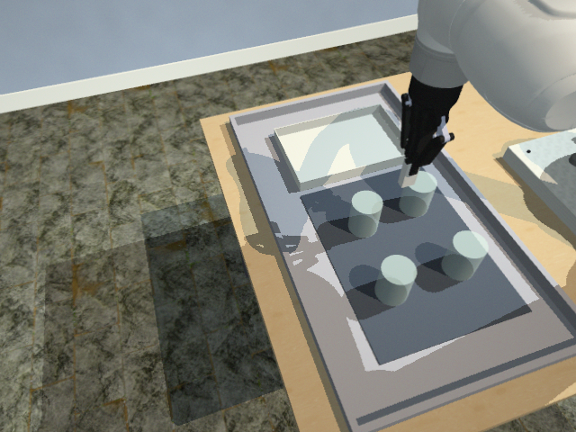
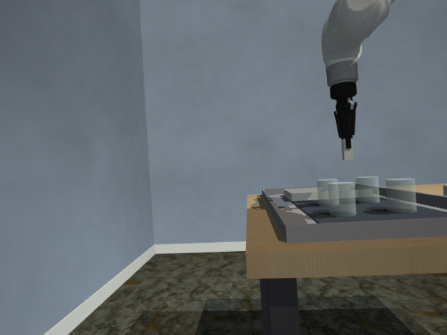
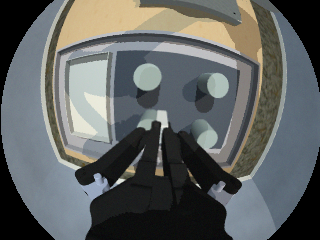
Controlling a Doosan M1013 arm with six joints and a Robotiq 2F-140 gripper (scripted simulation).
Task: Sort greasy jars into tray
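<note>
Four pale glass jars stand mouth down on the dark mat [image 1: 432, 320] [image 3: 175, 62]. Two are nearer the tray: a left jar [image 1: 364, 218] [image 2: 325, 195] [image 3: 147, 119] and a right jar [image 1: 418, 197] [image 2: 368, 187] [image 3: 147, 76]. Two are farther from it: a left jar [image 1: 394, 283] [image 2: 343, 202] [image 3: 204, 135] and a right jar [image 1: 466, 256] [image 2: 400, 195] [image 3: 216, 85]. The cream tray [image 1: 325, 179] [image 2: 299, 196] [image 3: 90, 82] is empty. My gripper [image 1: 407, 178] [image 2: 347, 154] [image 3: 161, 117] is shut and empty, well above the jar tops. In the wrist view its fingers partly hide the near-tray left jar.
The steel table top [image 1: 320, 325] has a raised rim [image 1: 502, 232] around it and rests on a wooden table [image 1: 274, 316] [image 2: 306, 252]. A grey plate [image 1: 544, 162] [image 3: 195, 10] lies beyond the right rim. The tray's low walls stand beside the mat's far edge.
</note>
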